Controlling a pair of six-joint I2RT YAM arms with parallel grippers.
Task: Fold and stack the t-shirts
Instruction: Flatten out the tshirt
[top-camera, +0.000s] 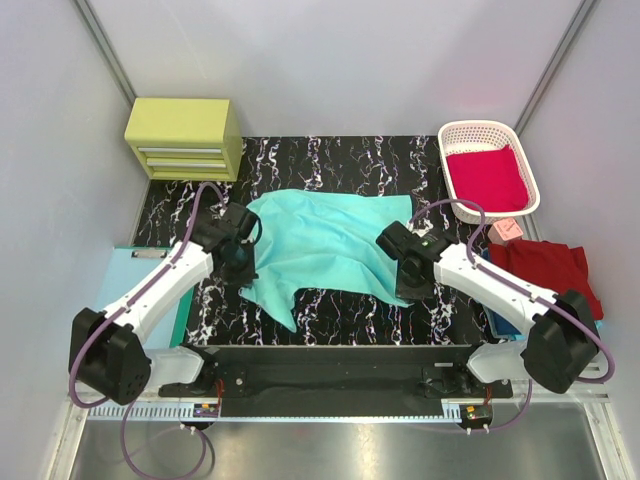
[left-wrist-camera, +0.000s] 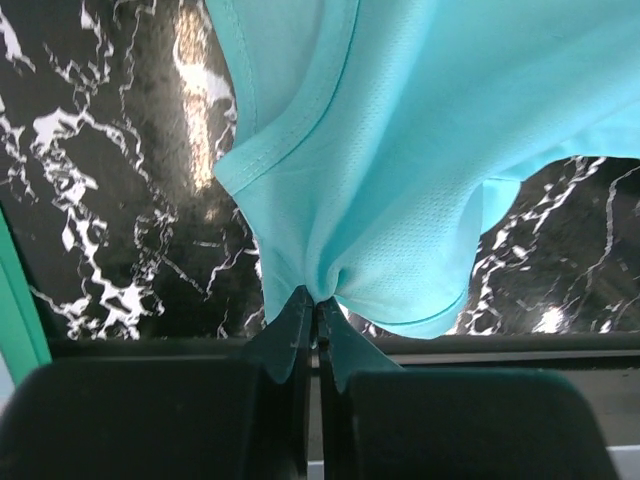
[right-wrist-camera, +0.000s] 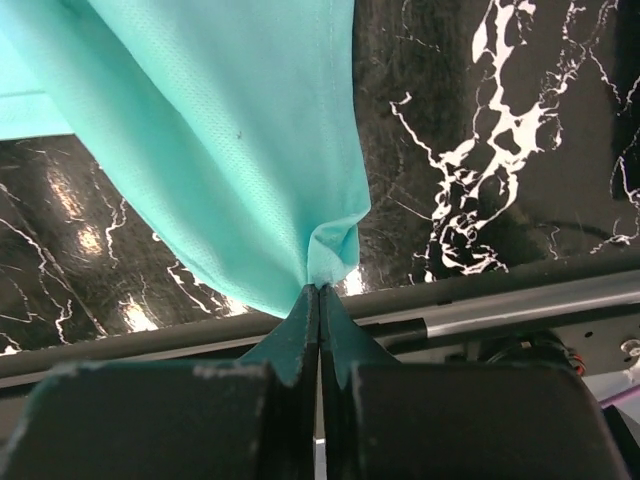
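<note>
A mint-teal t-shirt (top-camera: 325, 245) hangs stretched between both arms over the black marble mat (top-camera: 330, 160). My left gripper (left-wrist-camera: 316, 298) is shut on a bunched fold by the sleeve of the mint-teal t-shirt (left-wrist-camera: 400, 150), at the cloth's left side. My right gripper (right-wrist-camera: 320, 288) is shut on a corner of the mint-teal t-shirt (right-wrist-camera: 220, 150) at its right side. A crimson t-shirt (top-camera: 487, 177) lies in the white basket (top-camera: 447, 131). A dark red t-shirt (top-camera: 545, 270) lies at the right edge, with a sliver of blue cloth (top-camera: 492, 321) under it.
A yellow-green drawer box (top-camera: 183, 137) stands at the back left. A pale blue clipboard (top-camera: 125, 275) lies beside the left arm. A small pink object (top-camera: 507, 229) sits near the basket. A black rail (top-camera: 330, 365) runs along the near edge.
</note>
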